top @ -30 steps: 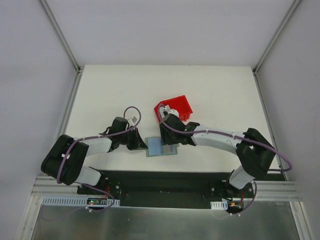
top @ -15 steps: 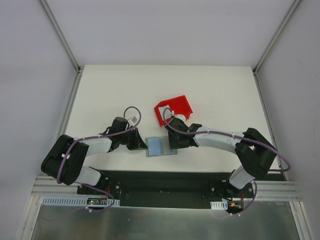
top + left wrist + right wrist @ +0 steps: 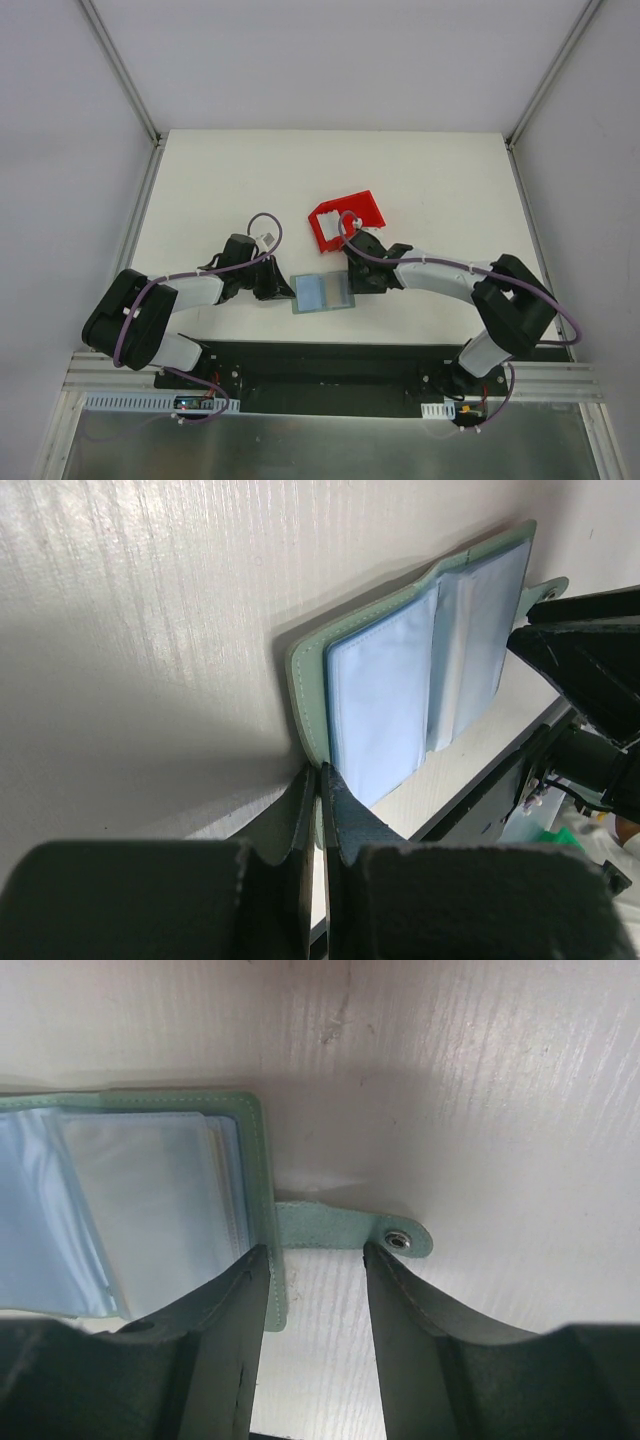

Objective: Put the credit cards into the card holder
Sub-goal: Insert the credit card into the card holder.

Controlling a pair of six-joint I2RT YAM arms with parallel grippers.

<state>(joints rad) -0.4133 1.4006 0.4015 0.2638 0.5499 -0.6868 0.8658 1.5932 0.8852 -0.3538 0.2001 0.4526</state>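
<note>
The card holder (image 3: pixel 322 293) lies open near the table's front edge, pale blue sleeves up inside a grey-green cover (image 3: pixel 306 676). My left gripper (image 3: pixel 286 290) is shut on the cover's left edge, which runs in between the pads (image 3: pixel 320 780). My right gripper (image 3: pixel 356 284) stands open at the holder's right edge (image 3: pixel 256 1160). Its left finger overlaps that edge and its right finger sits just below the round snap (image 3: pixel 399 1241). The snap strap (image 3: pixel 335 1227) crosses just beyond the fingertips (image 3: pixel 315 1255). I cannot make out the credit cards; pale patches show inside the red bin.
A red plastic bin (image 3: pixel 368 208) stands just behind the right gripper, tilted. The table's front edge and a dark base rail (image 3: pixel 330 360) run close below the holder. White walls and metal posts (image 3: pixel 120 70) enclose the table.
My right gripper has drawn back to the right, off the open holder to its right edge, uncovering the sleeves, and its jaws have narrowed a little. The left gripper has held still.
</note>
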